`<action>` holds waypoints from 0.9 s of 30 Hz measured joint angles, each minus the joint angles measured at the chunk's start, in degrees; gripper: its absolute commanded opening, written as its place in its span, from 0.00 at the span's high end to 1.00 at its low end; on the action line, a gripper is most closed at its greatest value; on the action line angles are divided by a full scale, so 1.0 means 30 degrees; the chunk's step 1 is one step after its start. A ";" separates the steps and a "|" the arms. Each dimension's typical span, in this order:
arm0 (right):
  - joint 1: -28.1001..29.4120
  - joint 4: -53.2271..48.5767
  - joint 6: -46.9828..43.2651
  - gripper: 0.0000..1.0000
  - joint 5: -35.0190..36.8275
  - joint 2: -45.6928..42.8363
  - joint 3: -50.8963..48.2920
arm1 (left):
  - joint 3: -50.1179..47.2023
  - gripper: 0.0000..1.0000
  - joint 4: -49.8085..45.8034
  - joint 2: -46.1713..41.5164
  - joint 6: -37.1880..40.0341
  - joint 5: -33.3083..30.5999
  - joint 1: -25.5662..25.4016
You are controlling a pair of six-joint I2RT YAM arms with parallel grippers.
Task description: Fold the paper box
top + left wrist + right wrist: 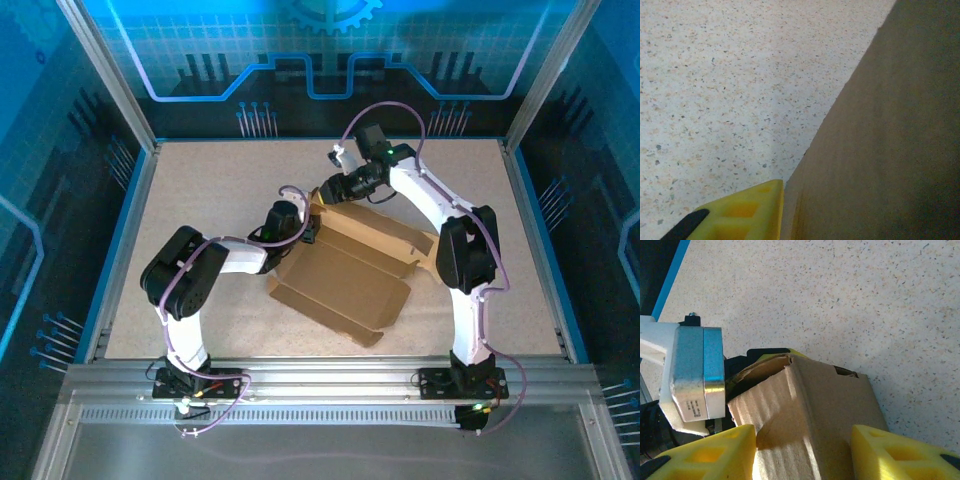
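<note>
Overhead camera looks down from above and behind the arm bases (200, 382) across the whole table (200, 200). Each wrist camera sits close, aimed past its own yellow fingers (740, 215) at the speckled tabletop. All three views share the paper box (340, 285) at its far-left end.

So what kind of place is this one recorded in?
Probably a lab robot cell, not a home: a speckled table fenced by aluminium framing and blue printed panels, with the paper box on it.
</note>
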 measured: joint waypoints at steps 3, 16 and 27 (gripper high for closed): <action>0.0007 -0.0007 0.0117 0.48 0.0029 0.0000 0.0000 | -0.0022 0.50 0.0117 0.0000 -0.0481 -0.0087 0.0000; 0.0036 0.0146 0.0291 0.47 -0.0233 -0.0022 -0.0189 | -0.0962 0.48 0.1545 0.0000 -0.0991 0.0124 0.0007; -0.0007 0.0379 0.0277 0.47 -0.1217 -0.0138 -0.0780 | -0.0219 0.61 0.1639 0.0000 -0.0816 0.0612 0.0007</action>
